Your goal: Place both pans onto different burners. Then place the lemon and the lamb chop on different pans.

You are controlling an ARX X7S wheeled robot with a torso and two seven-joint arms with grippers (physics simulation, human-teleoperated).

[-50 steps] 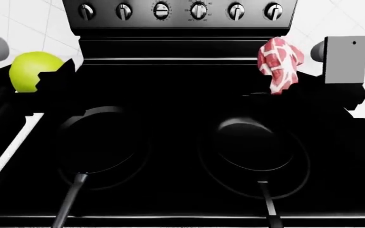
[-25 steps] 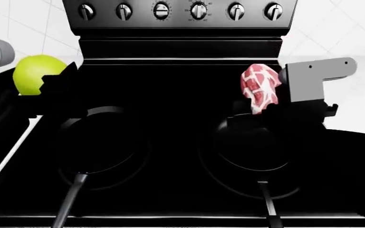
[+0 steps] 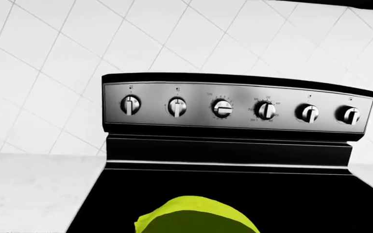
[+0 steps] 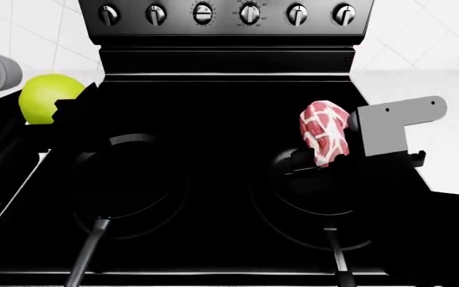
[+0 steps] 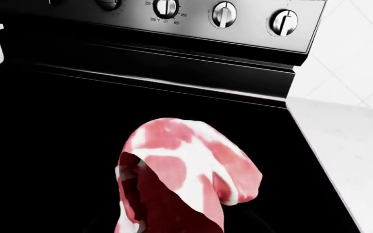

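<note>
Hanging limp and marbled, the lamb chop (image 4: 324, 139) is clamped by the right gripper (image 4: 337, 156) above the right pan (image 4: 319, 182). The smooth round lemon (image 4: 48, 97) is gripped by the left gripper (image 4: 58, 113), far left.

The right claw (image 4: 319, 156) has carried the lamb chop (image 4: 324, 139) down over the right pan (image 4: 319, 182).

The lemon (image 4: 45, 95) is yellow-green and plain. The chop (image 4: 324, 139) is pink-red, marbled with white fat lines. Both pans, the left (image 4: 126, 179) and the right (image 4: 317, 185), are black with dark handles, on a glossy black cooktop (image 4: 222, 113). The panel (image 4: 225, 18) is brushed silver with silver knobs. The wall (image 3: 57, 43) is white tile, gridded by thin grey lines.
</note>
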